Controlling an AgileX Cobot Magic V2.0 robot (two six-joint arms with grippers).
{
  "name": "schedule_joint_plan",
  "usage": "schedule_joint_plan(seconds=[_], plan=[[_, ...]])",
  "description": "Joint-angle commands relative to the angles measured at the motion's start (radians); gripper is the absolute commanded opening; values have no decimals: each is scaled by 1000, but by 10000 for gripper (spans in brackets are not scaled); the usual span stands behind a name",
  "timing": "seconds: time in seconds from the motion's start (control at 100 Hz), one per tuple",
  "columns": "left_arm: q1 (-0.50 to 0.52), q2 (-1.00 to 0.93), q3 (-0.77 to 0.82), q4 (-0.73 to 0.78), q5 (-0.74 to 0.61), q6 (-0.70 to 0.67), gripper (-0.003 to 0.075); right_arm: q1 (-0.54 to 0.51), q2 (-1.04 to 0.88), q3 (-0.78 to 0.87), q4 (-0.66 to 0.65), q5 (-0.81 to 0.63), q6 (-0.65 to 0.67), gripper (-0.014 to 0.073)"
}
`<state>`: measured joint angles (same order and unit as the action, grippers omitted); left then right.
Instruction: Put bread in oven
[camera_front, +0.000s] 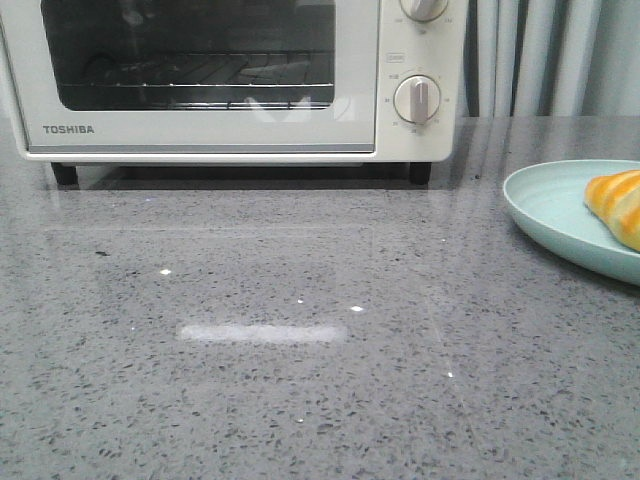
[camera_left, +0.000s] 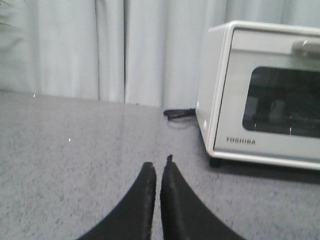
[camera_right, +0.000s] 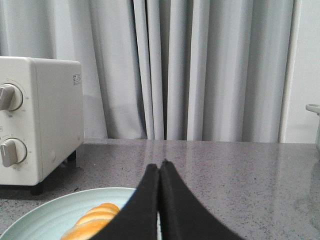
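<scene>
"Where had things got to?"

"Nothing begun, I'd say — the oven (camera_front: 240, 80) door was shut, the bread (camera_right: 90, 225) lay on its plate (camera_right: 45, 215) just below and beside the right hand (camera_right: 160, 167)."

"And the hands?"

"Both clenched and empty, hovering over the surface (camera_front: 300, 350). The left hand (camera_left: 159, 167) sat near the oven's front corner — it would want to open up and pull the door handle (camera_left: 306, 46) first."

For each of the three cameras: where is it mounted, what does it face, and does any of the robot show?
Front: faces forward over the table at the closed oven; plate with bread at right; no robot visible.
Left wrist: on left arm, shut left gripper below, oven beyond.
Right wrist: on right arm, shut right gripper over plate and bread.
All views share the oven.
</scene>
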<state>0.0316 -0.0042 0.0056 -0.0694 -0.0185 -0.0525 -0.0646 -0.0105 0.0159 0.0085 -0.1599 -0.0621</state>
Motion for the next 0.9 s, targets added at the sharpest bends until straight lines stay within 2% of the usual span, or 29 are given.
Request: schedule_joint_plan(seconds=[0.0, 0.12, 0.24, 0.52, 0.89], plan=[[-2, -32, 22, -38, -188, -6, -20, -1, -21, 9, 3, -96, 14, -68], [-2, -32, 20, -40, -363, -6, -20, -1, -21, 3, 28, -180, 148, -68], [-2, -32, -1, -43, -416, -100, -20, -1, -21, -57, 28, -151, 152, -68], [-2, -32, -123, -13, -290, -117, -20, -1, -20, -244, 28, 85, 152, -68], [-2, 75, -396, 10, 86, -117, -20, -1, 93, -416, 28, 371, 152, -68]])
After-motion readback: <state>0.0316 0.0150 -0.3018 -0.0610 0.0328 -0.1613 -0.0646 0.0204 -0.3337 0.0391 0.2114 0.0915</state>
